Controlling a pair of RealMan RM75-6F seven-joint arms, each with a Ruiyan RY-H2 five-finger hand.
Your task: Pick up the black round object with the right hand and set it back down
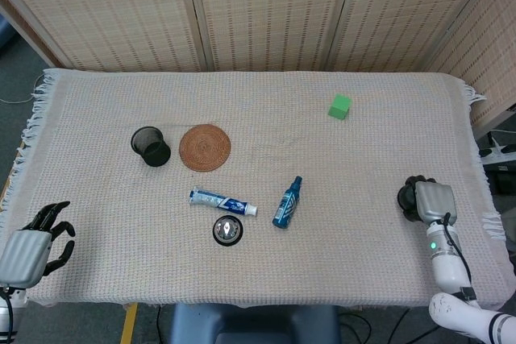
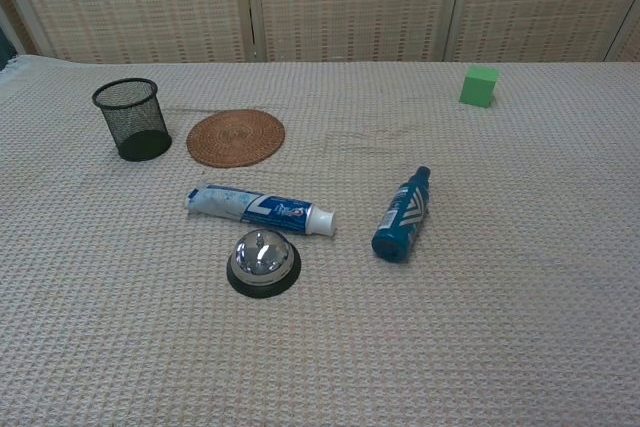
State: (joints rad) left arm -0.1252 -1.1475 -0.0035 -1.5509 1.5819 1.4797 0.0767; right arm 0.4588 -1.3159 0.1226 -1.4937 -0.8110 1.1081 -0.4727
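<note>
Middle of the tabletop [image 1: 97, 223] is crowded: bell [image 1: 226, 231] just beside the toothpaste tube [image 1: 223, 201], blue spray bottle [image 1: 287, 202] lying near them. I see the mesh pen cup [image 1: 151, 146] and woven coaster [image 1: 205, 147] close together further back left. Green cube [image 1: 339, 106] stands alone, back right. Open cloth runs wide between the bottle and my right robot hand [image 1: 427, 201] at the right edge, and along the front edge.

Beige waffle-weave surface [image 2: 520, 327]. Black mesh cup [image 2: 130, 119], brown woven coaster [image 2: 236, 137], green cube [image 2: 479, 85]. Blue/white toothpaste tube [image 2: 258, 209], blue bottle [image 2: 401, 215], chrome bell w/ black base [image 2: 262, 261].
</note>
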